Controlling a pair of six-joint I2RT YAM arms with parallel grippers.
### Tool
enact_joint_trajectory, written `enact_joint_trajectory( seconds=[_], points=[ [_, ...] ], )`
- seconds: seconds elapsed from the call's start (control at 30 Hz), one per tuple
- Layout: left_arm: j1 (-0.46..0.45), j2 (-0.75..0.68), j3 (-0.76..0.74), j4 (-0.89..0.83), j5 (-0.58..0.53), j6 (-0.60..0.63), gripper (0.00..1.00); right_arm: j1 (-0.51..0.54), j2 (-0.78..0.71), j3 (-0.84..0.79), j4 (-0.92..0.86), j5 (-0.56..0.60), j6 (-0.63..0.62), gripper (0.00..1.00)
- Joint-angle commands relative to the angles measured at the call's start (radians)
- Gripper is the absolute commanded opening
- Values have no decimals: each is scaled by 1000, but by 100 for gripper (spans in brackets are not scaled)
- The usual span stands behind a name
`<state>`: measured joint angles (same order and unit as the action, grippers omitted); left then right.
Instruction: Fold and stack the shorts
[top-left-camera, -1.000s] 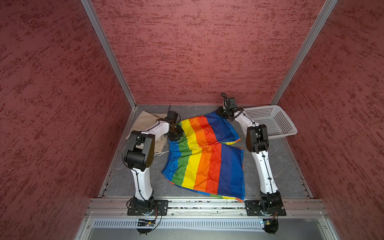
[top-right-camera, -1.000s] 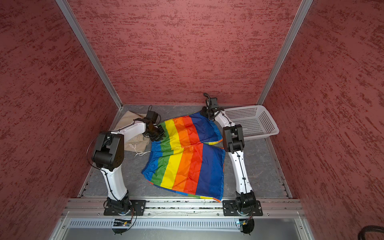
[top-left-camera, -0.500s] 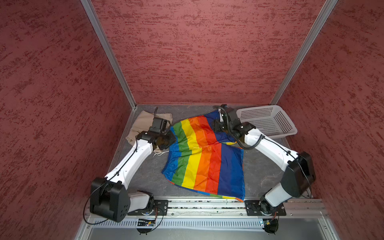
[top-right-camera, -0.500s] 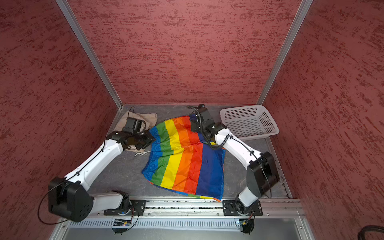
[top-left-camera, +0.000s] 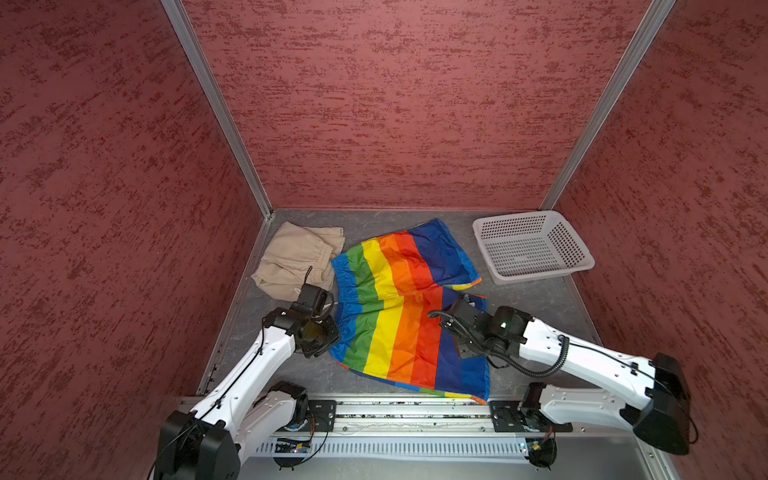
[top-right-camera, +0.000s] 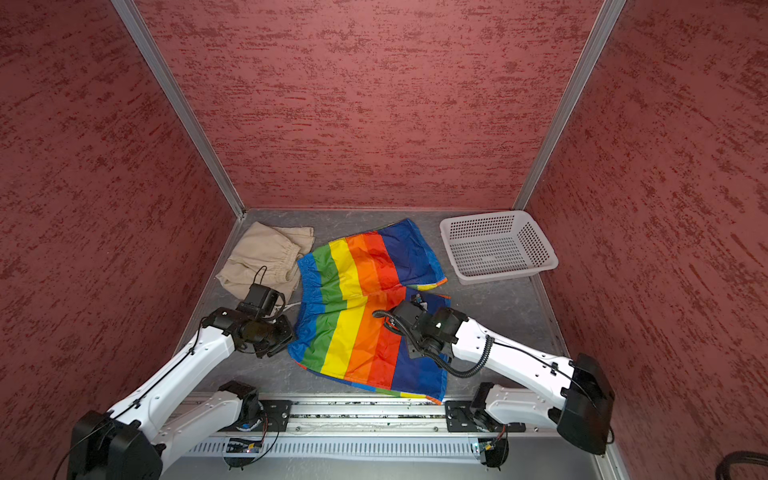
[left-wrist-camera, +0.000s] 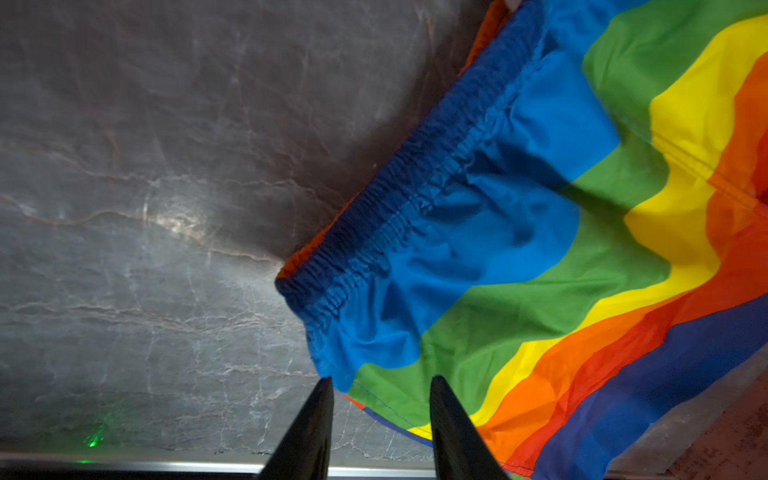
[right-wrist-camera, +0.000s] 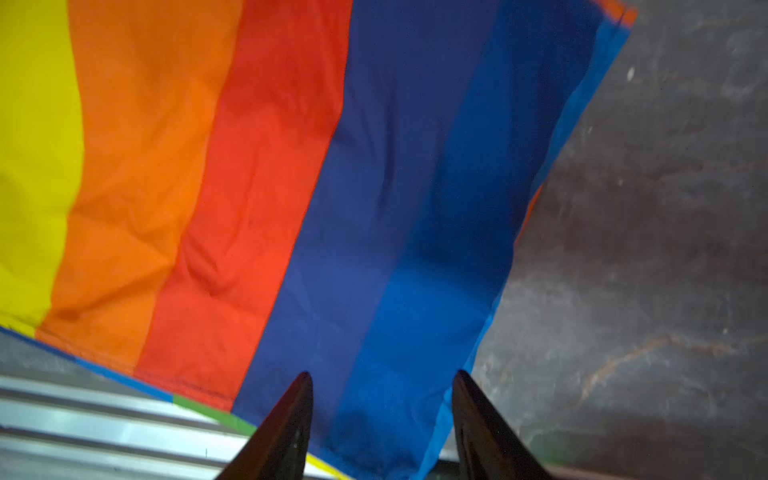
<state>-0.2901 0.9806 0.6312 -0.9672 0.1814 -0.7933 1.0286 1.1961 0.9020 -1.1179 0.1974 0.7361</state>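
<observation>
We see the middle shorts (top-left-camera: 399, 316) lying flat on the centre of the table (top-left-camera: 536, 309), waist to the left and legs to the right, one leg behind the other. The near leg's corner reaches the rail (top-left-camera: 407, 411) along the table's front edge. The corner shorts (top-left-camera: 297, 259) lie heaped in the far left corner, just beside the far end of that waist. A basket (top-left-camera: 540, 275) stands in the far right corner, apart from the middle shorts, with bare table between them. The left gripper (left-wrist-camera: 378, 380) hangs at the waist's near end, and the right gripper (right-wrist-camera: 382, 374) hangs over the near leg's right part.
</observation>
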Motion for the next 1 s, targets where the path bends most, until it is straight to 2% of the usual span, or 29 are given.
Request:
enact_joint_trajectory(
  seconds=[0.0, 0.17, 0.4, 0.53, 0.67, 0.87, 0.97],
  points=[
    [-30, 17, -15, -43, -5, -21, 43, 99, 52, -3, -164, -52, 92, 55],
    [-77, 79, -42, -8, -26, -45, 47, 186, 110, -15, -157, -87, 81, 57],
    [-73, 159, -96, 84, -24, -43, 47, 220, 125, -50, -158, -180, 38, 61],
    [-66, 226, -105, 125, -22, -35, 31, 253, 135, -42, -220, -227, 12, 62],
    [-63, 267, -112, 156, -16, -36, 19, 275, 134, -15, -267, -240, 6, 62],
    [-55, 286, -123, 180, -16, -39, 1, 284, 140, -36, -235, -277, 15, 63],
    [-44, 286, -123, 182, -13, -33, 0, 288, 149, -46, -216, -287, 16, 63]
  ],
)
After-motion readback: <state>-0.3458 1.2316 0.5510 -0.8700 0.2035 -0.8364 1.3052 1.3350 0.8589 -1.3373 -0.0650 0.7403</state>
